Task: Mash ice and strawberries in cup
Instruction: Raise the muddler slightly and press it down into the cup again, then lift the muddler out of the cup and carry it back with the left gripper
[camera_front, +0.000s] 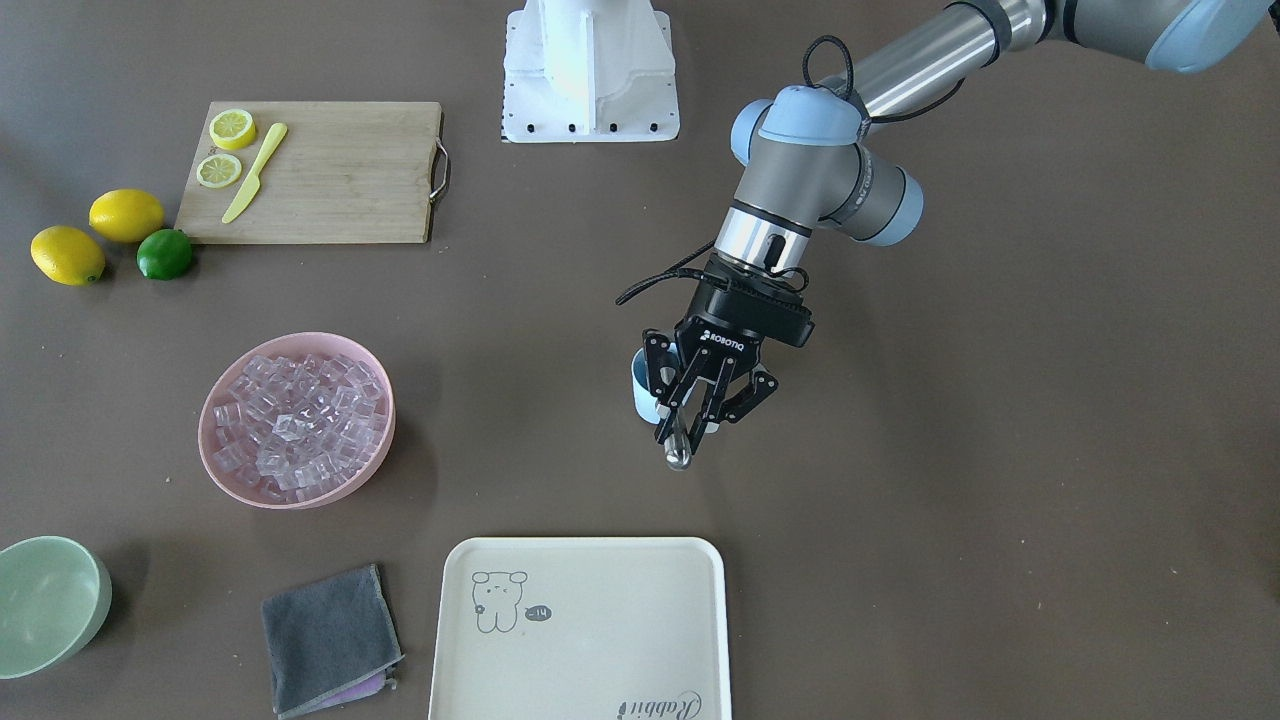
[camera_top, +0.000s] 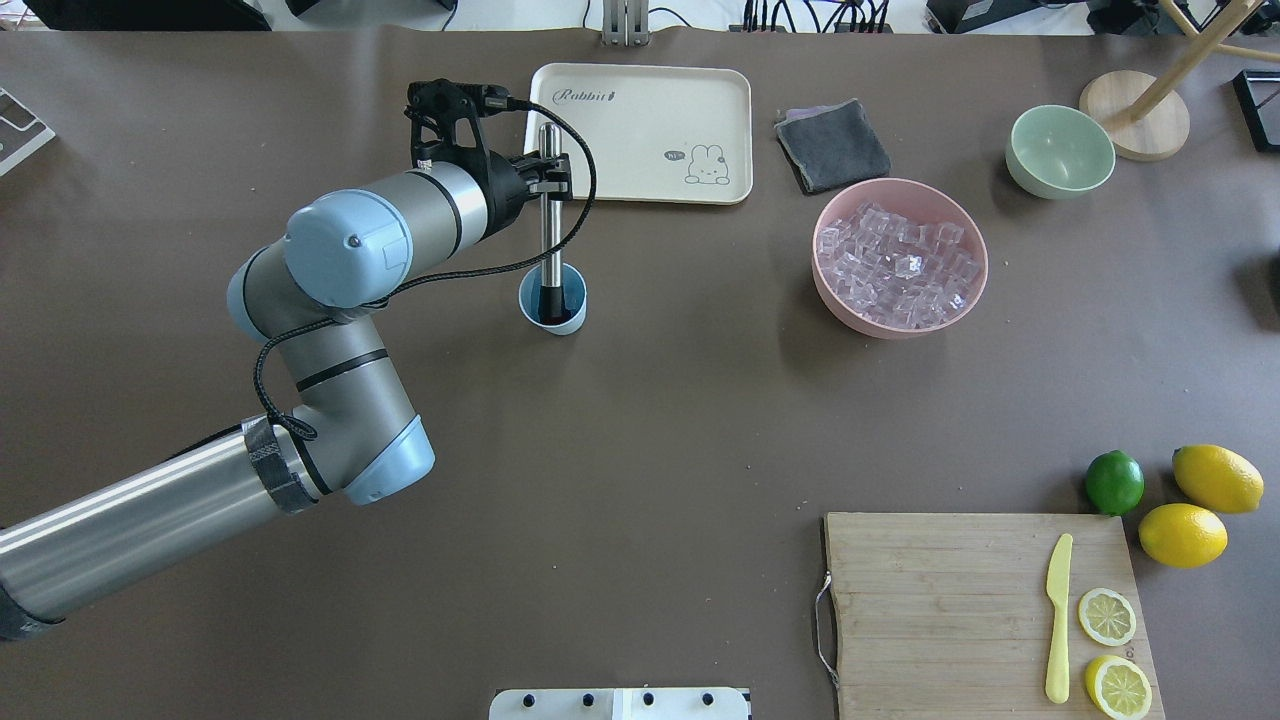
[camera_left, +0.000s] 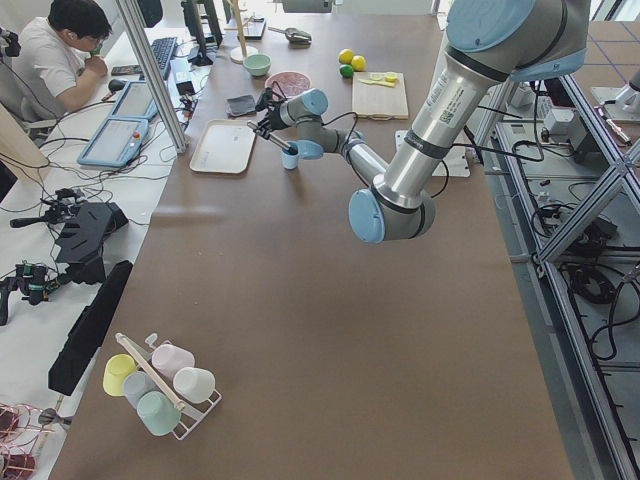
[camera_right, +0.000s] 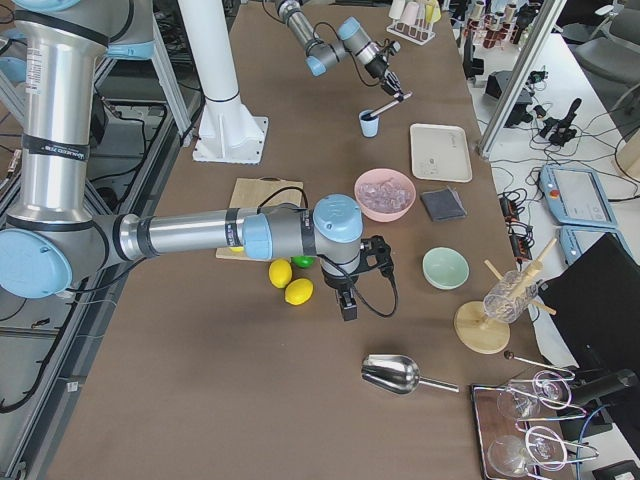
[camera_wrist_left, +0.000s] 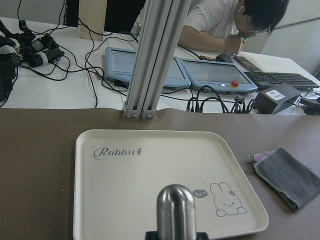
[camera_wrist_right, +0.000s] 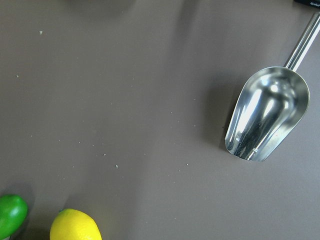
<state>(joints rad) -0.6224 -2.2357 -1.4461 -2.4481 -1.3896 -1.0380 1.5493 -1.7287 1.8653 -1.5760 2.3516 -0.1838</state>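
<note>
— Steel muddler (camera_top: 548, 240) clamped in left gripper (camera_top: 548, 186)?
— Clamped tight, tilted. Dips into light blue cup (camera_top: 572, 316) below, slightly toward robot's base; contents hidden. Probably calls for pressing down along shaft.

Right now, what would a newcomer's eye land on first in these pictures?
First, the left gripper, shut on a steel muddler whose lower end stands inside the light blue cup, near the cream rabbit tray. Next, the pink bowl heaped with ice cubes, to the cup's right in the overhead view.
</note>
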